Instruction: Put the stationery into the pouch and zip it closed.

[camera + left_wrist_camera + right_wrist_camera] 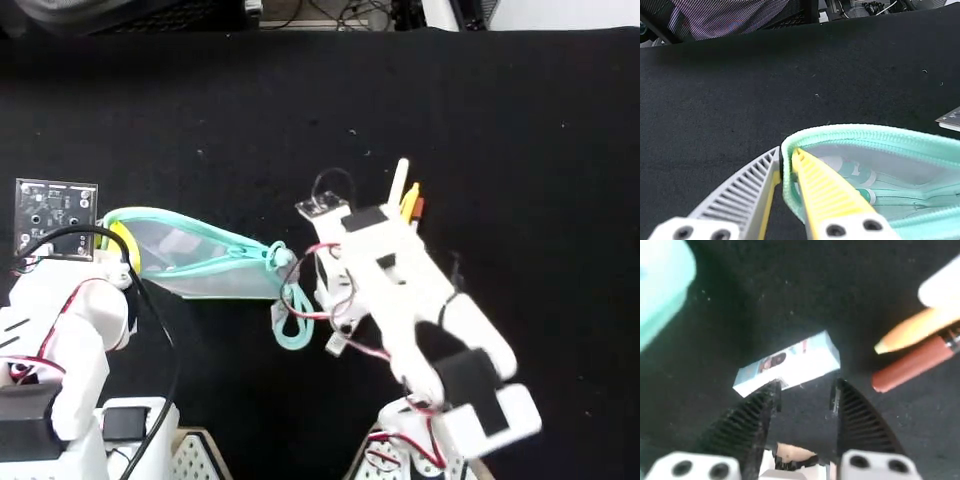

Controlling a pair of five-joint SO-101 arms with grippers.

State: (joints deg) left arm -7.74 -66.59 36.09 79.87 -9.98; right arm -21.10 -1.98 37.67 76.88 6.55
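pouch: mint-green mesh zip pouch (pixel 200 262) lies flat on the black cloth table (pixel 500 120), mouth unzipped, its mint cord pull loop (pixel 291 322) trailing at the end nearest the right arm
pouch contents: a few items show through the mesh in the left wrist view, too unclear to name
left claw: left claw (pixel 786 152) is clamped on the pouch rim at the far end, yellow finger inside the mouth, grey finger outside; in the high view it sits just beside a small square circuit board (pixel 57 215)
right claw: right claw (pixel 806 387) is spread wide and holds nothing, hanging just over the table with its black fingertips right beside the block, not gripping it
block: small white rectangular block with a printed sleeve (pixel 787 365), probably an eraser, lying flat near the pouch's zip end
pens: white pen (pixel 940 287), yellow marker (pixel 915 332) and red-brown pen (pixel 915 367) lie side by side, touching or nearly so, just beyond the block
handling, block: light, stiff, flat-sided; I'd take it across the short width at its middle, a corner pinch may twist it
handling, pens: light, round, smooth, likely to roll or slip; grip mid-barrel, one at a time
handling, pouch: soft and floppy, mouth sags unless held; the rim hold looks right
progress: four items out, zip open; early stage by my reading
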